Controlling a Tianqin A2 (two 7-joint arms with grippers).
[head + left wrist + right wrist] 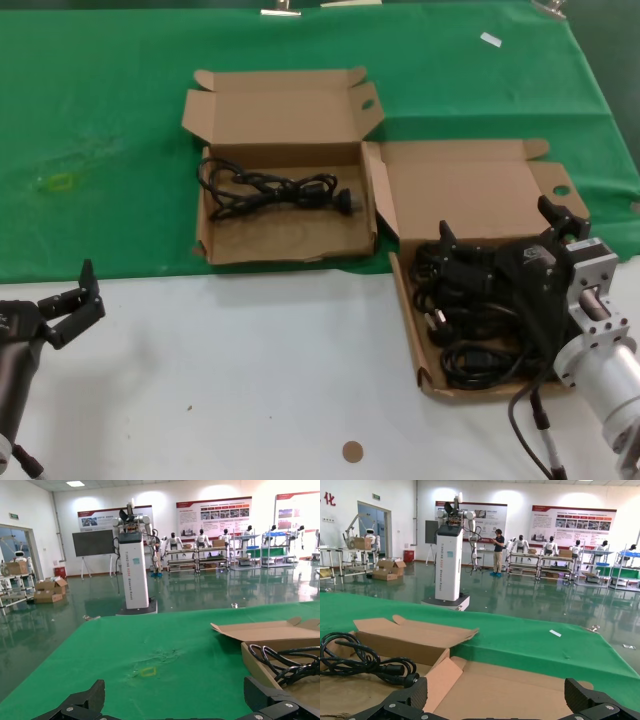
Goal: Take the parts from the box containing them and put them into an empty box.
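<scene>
right end effector (500, 232) lower right of the head view, fingers spread wide, nothing held, hovering over the pile of parts (478, 318) in the box containing them (470, 180). that box sits right of centre, lid flat toward the back, front part on the white surface (250, 370). left end effector (72, 300) lower left of frame, fingers apart, empty, over the white surface, well apart from both boxes. the other box (285, 240), upper centre on the green cloth (100, 150), lid up, has one coiled cord (270, 190) lying in it. the two boxes touch at a corner. small brown disc (352, 451) on the surface, bottom centre.
</scene>
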